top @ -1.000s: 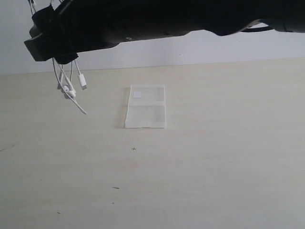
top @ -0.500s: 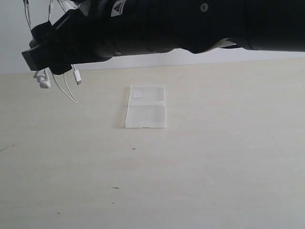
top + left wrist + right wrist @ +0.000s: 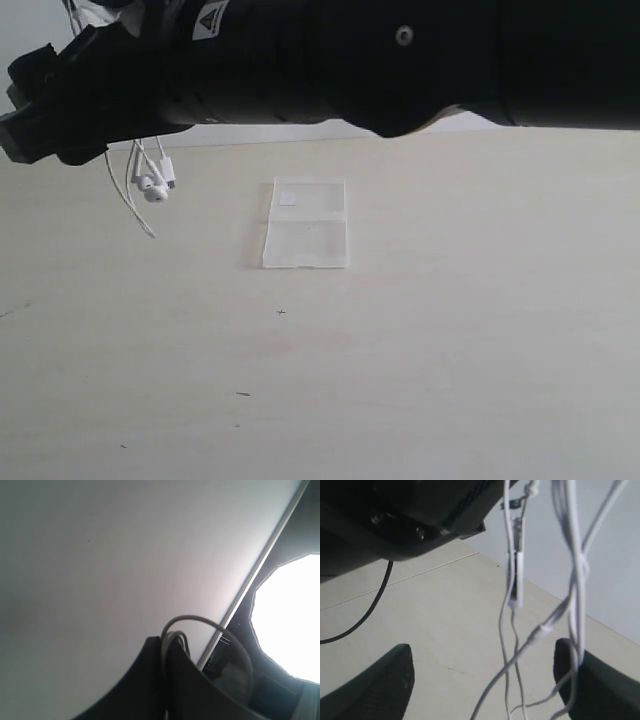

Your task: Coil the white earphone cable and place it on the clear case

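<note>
The white earphone cable (image 3: 140,190) hangs in the air left of the clear case (image 3: 306,224), with its earbuds (image 3: 153,188) and plug (image 3: 168,172) dangling well above the table. The case lies flat on the table with its white label (image 3: 288,198) at the far left corner. In the left wrist view my left gripper (image 3: 167,642) is shut on a bundle of cable strands (image 3: 200,622) looping out of its tips. My right gripper (image 3: 485,680) is open, and cable strands (image 3: 576,570) and the inline remote (image 3: 516,580) hang between its fingers.
A thick black arm (image 3: 350,60) spans the top of the exterior view, its end (image 3: 40,115) at the far left, hiding the upper cable. The pale table (image 3: 400,350) stretches around the case. A black robot cable (image 3: 367,612) hangs in the right wrist view.
The black arm has shifted left and fills more of the top. The dangling earbuds swung left, then back to near where they hung a second ago.
</note>
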You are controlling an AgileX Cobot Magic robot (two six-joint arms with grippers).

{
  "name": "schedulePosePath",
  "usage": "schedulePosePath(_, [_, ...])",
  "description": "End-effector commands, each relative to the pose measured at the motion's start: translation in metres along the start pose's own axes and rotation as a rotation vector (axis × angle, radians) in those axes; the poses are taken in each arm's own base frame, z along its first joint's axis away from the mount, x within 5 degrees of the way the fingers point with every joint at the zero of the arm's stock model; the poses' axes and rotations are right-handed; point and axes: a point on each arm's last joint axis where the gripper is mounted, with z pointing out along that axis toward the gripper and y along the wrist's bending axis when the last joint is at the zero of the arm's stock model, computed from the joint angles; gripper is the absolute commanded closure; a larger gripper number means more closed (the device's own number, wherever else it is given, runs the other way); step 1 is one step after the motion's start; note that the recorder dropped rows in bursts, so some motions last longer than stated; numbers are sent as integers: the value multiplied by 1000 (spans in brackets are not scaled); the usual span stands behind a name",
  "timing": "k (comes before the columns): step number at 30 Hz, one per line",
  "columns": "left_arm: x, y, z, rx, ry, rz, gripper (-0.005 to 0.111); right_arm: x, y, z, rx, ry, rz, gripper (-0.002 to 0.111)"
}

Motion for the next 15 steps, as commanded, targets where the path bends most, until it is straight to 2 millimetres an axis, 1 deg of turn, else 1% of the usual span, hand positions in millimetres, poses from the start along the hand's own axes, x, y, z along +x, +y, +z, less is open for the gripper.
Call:
schedulePosePath(1, [-1, -1, -1, 11, -13, -8, 107, -1, 0, 0, 9, -27, -8, 34])
schedulePosePath(15, [0, -3, -1, 32, -8, 2, 107, -2, -1, 0, 14, -41, -8, 36])
